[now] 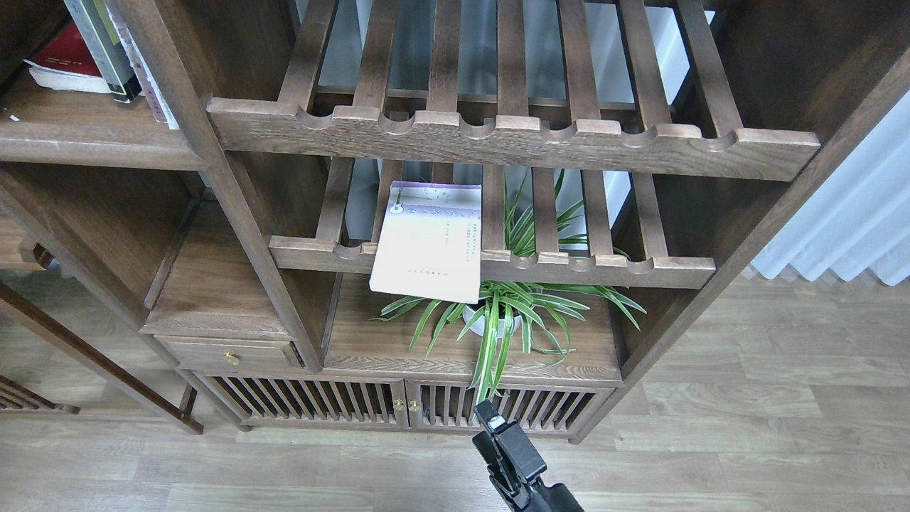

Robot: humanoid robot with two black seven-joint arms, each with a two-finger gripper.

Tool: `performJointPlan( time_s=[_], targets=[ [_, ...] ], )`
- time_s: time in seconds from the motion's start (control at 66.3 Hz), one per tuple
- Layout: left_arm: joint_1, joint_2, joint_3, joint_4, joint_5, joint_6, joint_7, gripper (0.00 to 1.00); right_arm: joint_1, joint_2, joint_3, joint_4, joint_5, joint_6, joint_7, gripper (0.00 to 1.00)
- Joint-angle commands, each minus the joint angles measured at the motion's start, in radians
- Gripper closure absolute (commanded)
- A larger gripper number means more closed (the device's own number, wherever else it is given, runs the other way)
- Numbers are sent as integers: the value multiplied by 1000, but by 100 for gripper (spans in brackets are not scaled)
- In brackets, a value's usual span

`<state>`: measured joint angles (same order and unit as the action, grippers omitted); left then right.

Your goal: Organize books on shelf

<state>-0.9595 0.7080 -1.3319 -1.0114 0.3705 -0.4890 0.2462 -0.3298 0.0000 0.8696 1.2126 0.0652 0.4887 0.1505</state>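
The pale lavender-white book (429, 242) lies flat on the lower slatted rack, and its near end overhangs the notched front rail. At the top left, the red book (60, 60) lies flat on the dark-brown shelf (85, 146). The black-grey book (103, 46) stands tilted just right of it, its top cut off by the frame's edge. A thin pale book (146, 78) leans against the post beside it. My right gripper (498, 434) is low at the bottom centre, over the floor and far from the books. It is dark and seen lengthwise from above. My left gripper is out of view.
A potted spider plant (505, 320) stands on the board below the lavender book. An upper slatted rack (512, 139) juts out above. Below are a small drawer (227, 352) and slatted cabinet doors (398, 405). White curtains (853, 220) hang at the right over wood flooring.
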Motion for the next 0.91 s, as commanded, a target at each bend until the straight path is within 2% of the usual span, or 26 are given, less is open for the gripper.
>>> performJointPlan(
  time_s=[0.0,0.287,0.332,0.423,0.694,0.89],
  targets=[
    [97,22,-82,-64,-19,0,1,37,0,0,0,-1,1,0,0,1],
    [387,25,-259,-242,-127,0,1,30,1,0,2,-5,15,0,6,1],
    [504,25,-289,-329,-156,0,1,29,5,0,2,-5,16,0,8,1],
    [611,16,-349,-391,-159,0,1,29,6,0,2,-5,25,0,9,1],
    [800,-7,-421,-460,-162,0,1,27,8,0,11,-18,33,0,9,1],
    [895,-108,-421,-469,-162,0,15,25,31,0,20,-30,45,0,11,1]
  ],
)
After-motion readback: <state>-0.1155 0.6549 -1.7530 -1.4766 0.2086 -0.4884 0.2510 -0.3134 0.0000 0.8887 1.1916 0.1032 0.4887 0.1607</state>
